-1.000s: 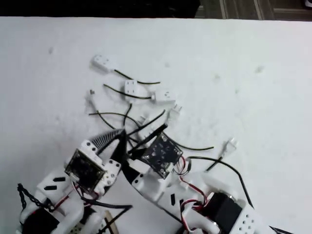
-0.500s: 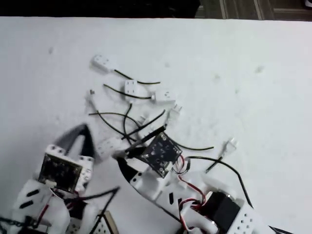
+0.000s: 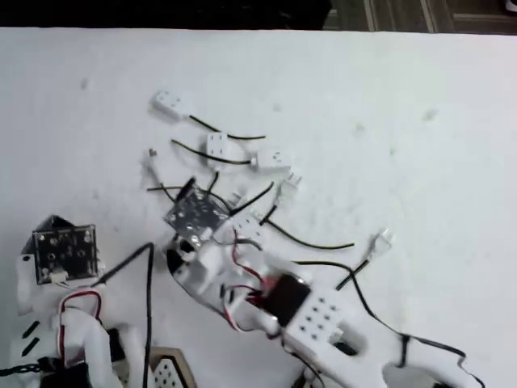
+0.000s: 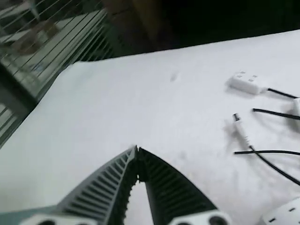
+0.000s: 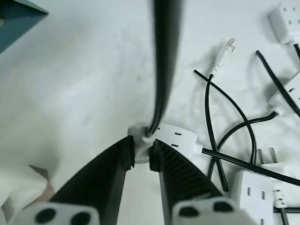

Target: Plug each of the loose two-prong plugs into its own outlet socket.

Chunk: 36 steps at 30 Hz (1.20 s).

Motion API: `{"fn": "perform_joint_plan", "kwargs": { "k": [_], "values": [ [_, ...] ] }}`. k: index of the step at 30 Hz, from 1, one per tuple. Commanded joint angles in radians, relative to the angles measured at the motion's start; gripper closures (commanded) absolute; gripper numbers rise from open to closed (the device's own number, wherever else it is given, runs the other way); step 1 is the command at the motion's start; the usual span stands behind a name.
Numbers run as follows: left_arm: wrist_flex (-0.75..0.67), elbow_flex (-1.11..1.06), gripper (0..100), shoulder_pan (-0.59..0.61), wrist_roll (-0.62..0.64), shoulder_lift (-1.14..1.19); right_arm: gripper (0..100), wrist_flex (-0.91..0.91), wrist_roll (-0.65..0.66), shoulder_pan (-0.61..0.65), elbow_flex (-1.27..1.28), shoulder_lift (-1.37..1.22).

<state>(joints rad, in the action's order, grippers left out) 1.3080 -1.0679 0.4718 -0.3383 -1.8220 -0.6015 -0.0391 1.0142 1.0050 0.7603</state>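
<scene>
Plug (image 5: 139,149) in right fingers (image 5: 108,168) is upright, nose against socket (image 5: 177,136)

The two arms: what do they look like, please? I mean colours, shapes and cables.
Both arms are white plastic with thin red and white wires. The left arm carries a square black camera board; the left gripper has grey, ribbed, wedge-shaped fingers. The right arm has a black motor and a plate dotted with holes; the right gripper has black ribbed fingers on a white base.
</scene>
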Motion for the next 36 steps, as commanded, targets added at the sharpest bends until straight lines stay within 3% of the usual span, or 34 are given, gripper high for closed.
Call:
{"fn": "perform_joint_plan", "kwargs": {
  "k": [1,14,22,36],
  "values": [
    [-0.063,-0.048,98,0.101,-0.005,-0.001,98.2,0.094,-0.006,-0.007,-0.012,-0.093],
    [-0.097,-0.149,98,0.177,-0.003,-0.001,98.2,0.363,0.002,-0.053,-0.037,-0.394],
    [-0.097,-0.149,98,0.177,-0.003,-0.001,98.2,0.367,-0.003,-0.07,-0.118,-0.541],
    [-0.095,-0.149,98,0.176,-0.002,-0.001,98.2,0.36,-0.055,-0.056,-0.121,-0.552]
  ]
}}
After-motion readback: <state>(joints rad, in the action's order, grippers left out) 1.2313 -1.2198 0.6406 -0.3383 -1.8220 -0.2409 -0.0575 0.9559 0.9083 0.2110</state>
